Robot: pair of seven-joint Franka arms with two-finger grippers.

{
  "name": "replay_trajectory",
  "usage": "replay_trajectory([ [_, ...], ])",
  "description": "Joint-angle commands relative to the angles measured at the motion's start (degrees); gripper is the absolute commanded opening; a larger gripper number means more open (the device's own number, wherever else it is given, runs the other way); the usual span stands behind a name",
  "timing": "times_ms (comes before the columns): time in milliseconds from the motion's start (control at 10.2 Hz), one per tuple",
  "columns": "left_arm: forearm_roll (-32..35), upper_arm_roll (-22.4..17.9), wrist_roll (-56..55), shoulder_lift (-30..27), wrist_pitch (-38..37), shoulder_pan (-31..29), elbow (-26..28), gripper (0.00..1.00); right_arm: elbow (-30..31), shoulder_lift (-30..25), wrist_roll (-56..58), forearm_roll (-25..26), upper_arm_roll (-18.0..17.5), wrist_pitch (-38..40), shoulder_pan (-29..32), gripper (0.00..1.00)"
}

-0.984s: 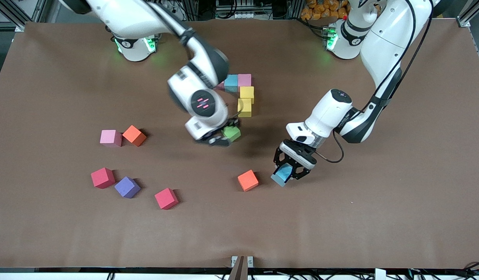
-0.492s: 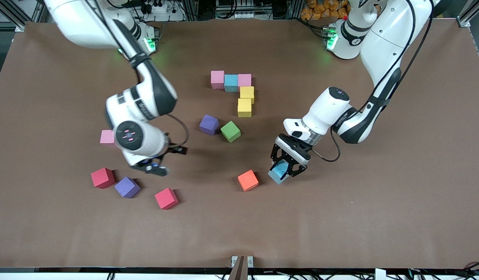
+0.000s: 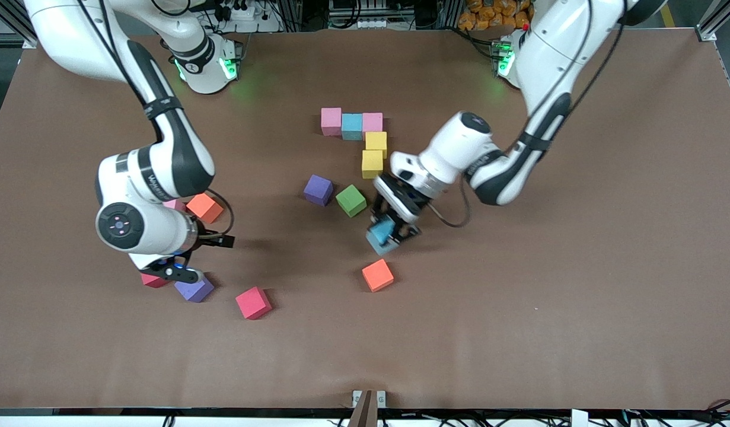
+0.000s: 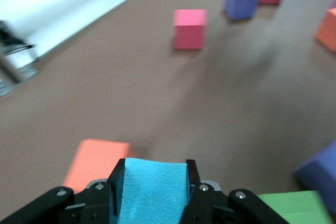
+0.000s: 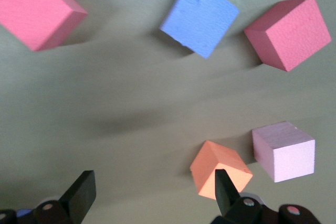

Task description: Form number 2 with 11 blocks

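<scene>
My left gripper (image 3: 383, 232) is shut on a light blue cube (image 3: 379, 235) and holds it above the table between the green cube (image 3: 351, 200) and an orange cube (image 3: 378, 275). In the left wrist view the blue cube (image 4: 152, 192) fills the jaws of the left gripper (image 4: 152, 174). A pink (image 3: 331, 121), light blue (image 3: 352, 126) and pink (image 3: 372, 122) row with two yellow cubes (image 3: 373, 153) forms part of the number 2. A purple cube (image 3: 318, 190) lies beside the green one. My right gripper (image 3: 174, 271) is open and empty over a purple cube (image 3: 194, 290); in its wrist view (image 5: 152, 192) the jaws stand wide.
Toward the right arm's end lie a red cube (image 3: 253, 302), a second red cube (image 3: 151, 280) partly hidden under my right gripper, an orange cube (image 3: 204, 207) and a pink cube (image 3: 175, 204) partly hidden by the right arm.
My left gripper lifted the light blue cube and carried it toward the green cube. My right arm swung away from the green cube to over the purple and red cubes.
</scene>
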State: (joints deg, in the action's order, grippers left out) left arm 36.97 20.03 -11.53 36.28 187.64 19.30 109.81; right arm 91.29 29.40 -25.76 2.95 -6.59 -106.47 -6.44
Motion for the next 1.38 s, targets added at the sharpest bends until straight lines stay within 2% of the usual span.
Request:
replay_trajectory([
  [0,-1.6,-0.5,-0.9,0.8,-5.0,5.7,-4.3,0.13,13.3,-6.5,0.1,1.4,2.1,-8.0,0.0,1.00],
  [197,-3.0,-0.2,-0.9,1.3,-8.4,9.2,-7.3,0.13,19.8,-10.5,-0.5,0.7,5.4,-9.8,0.1,1.00],
  [492,-3.2,2.4,-0.8,2.7,-13.0,11.4,-8.5,0.13,25.7,-13.1,-9.2,0.6,7.0,-11.6,-0.1,1.00],
  [886,-3.2,7.1,-0.8,2.6,-13.9,12.4,-4.0,0.13,26.7,-12.9,-20.5,0.4,7.2,-14.6,1.0,1.00],
  [1083,-3.2,10.1,-0.8,1.8,-14.2,11.7,-0.8,0.13,27.0,-13.1,-20.6,-4.9,7.2,-14.8,3.2,1.00],
  [1279,-2.9,10.6,-0.2,0.3,-14.3,11.2,2.6,0.14,27.0,-13.1,-20.7,-6.2,7.1,-14.9,3.2,1.00],
])
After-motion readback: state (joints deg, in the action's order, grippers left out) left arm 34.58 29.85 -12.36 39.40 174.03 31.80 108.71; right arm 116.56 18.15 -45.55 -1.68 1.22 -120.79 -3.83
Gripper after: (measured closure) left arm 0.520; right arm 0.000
